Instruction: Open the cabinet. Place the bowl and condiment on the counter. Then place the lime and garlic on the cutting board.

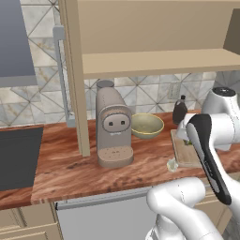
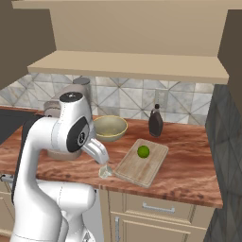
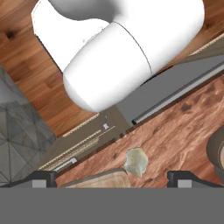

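Reddish-brown wood-grain worktop [image 2: 189, 160] runs under an open beige cabinet [image 1: 154, 61], with grey patterned tile behind it. On it stand a coffee machine [image 1: 112, 129], the olive-beige bowl [image 2: 109, 127] and the dark condiment [image 2: 155, 122] bottle, so those two look already set down. The bright lime [image 2: 143, 151] sits on the light cutting board [image 2: 142, 163].

What is left appears to be the garlic [image 3: 136, 162]. It lies on the worktop just beside the board's near corner, close to the front edge, and not on the board. In the hand view it sits between and a little above the two dark tips of the tool [image 3: 112, 177], which stands spread wide with nothing in it.

The bulb looks light, lumpy and fairly firm, with a papery skin that may slide, and it is likely to roll if nudged. Taking it across its widest middle, tips low beside it, seems safest. A push from one finger could send it off the front edge.
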Motion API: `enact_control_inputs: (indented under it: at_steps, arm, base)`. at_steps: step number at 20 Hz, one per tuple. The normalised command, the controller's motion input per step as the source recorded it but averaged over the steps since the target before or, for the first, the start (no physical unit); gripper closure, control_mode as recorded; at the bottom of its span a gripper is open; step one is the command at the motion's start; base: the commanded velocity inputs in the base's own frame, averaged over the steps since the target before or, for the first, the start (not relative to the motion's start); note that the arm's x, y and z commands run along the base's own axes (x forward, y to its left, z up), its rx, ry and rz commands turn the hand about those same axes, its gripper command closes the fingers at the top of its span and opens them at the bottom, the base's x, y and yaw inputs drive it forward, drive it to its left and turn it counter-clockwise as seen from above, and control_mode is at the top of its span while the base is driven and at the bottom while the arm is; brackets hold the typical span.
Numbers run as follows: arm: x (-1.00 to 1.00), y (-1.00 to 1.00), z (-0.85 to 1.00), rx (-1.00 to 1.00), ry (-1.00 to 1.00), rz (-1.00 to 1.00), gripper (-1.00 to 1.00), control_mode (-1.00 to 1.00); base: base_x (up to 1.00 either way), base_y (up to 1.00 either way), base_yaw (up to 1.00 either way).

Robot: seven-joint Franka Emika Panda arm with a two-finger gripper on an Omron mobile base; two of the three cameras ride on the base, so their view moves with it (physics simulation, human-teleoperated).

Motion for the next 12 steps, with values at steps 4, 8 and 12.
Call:
enact_control_inputs:
  at_steps: [4, 8, 12]
  arm:
    - [0.14, 0.08, -0.12, 0.01, 0.00, -0.05, -1.00, -1.00]
    - [0.12, 0.00, -0.22, 0.01, 0.00, -0.02, -1.00, -1.00]
    - [0.15, 0.00, -0.26, 0.00, 0.00, -0.01, -1.00, -1.00]
  base:
    - [0.00, 0.00, 0.00]
    - [0.00, 0.00, 0.00]
    - [0.00, 0.00, 0.00]
